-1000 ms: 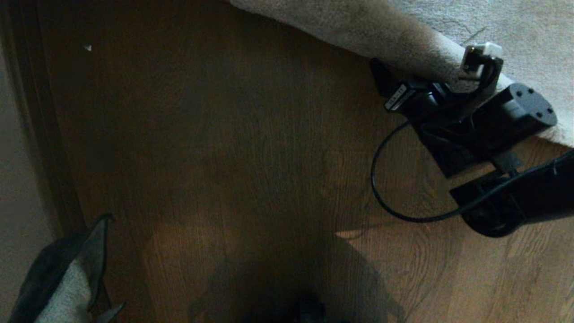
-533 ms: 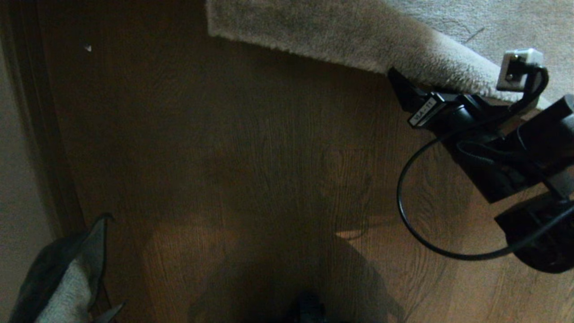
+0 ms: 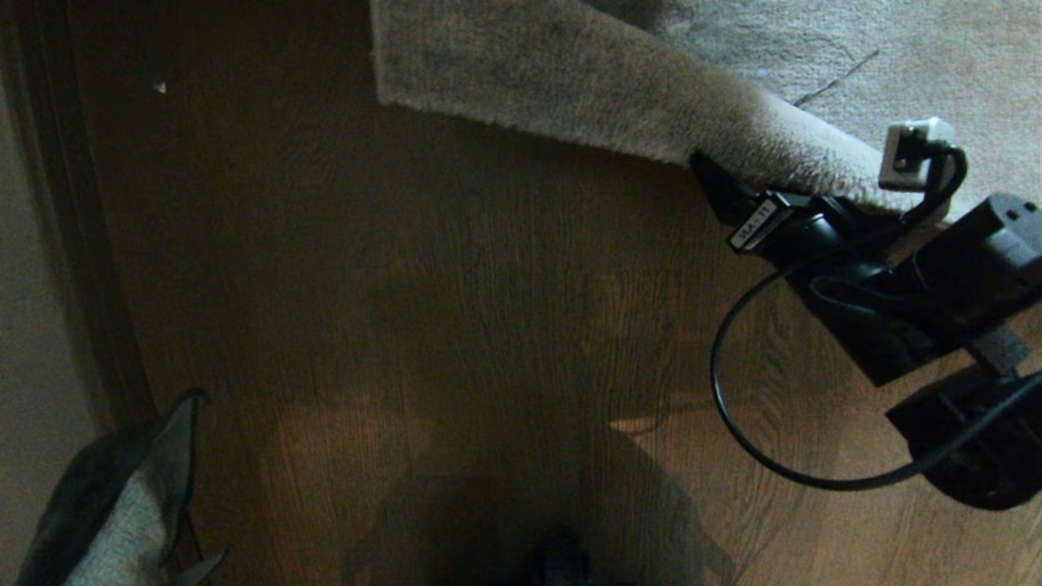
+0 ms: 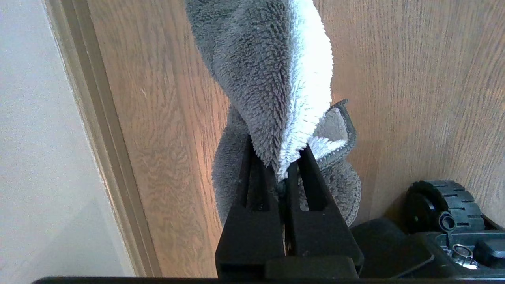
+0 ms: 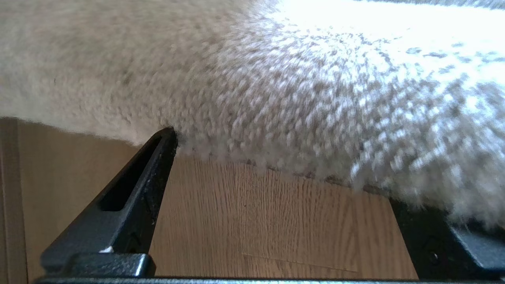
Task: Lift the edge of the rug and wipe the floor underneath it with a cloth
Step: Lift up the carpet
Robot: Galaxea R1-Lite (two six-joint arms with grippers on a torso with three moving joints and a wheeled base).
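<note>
Soft, floppy rug edge (image 3: 570,102), running from the upper middle of the head frame down to the right; plush pile on top, likely limp and fairly heavy across its width, so probably sags on either side of any single grip. Square corner at upper middle, lying on the floor (image 3: 456,309). Best taken at the border itself, one finger slid under the backing and the other on the pile, somewhere along the straight run rather than at the far corner.

Right hand (image 3: 794,191) at the right of the head frame, tips at the border, jaws spread wide. In the right wrist view, one dark finger (image 5: 134,189) touching the fringe, the other at the lower right partly buried under pile; bare planks between them. Nothing clamped yet, by the look of it.

Cloth (image 4: 272,79) small, fuzzy, light, easily bunched; hanging from the left hand (image 4: 282,173), jaws pinched together on a fold of it. Same cloth at the lower left corner of the head frame, well apart from the rug.

Around: pale wall and skirting along the left border, a loop of black cable beside the right arm, a dark wheel in the lower right of the left wrist view. No obstacle seen between cloth and rug border; cable possibly a snag risk.
</note>
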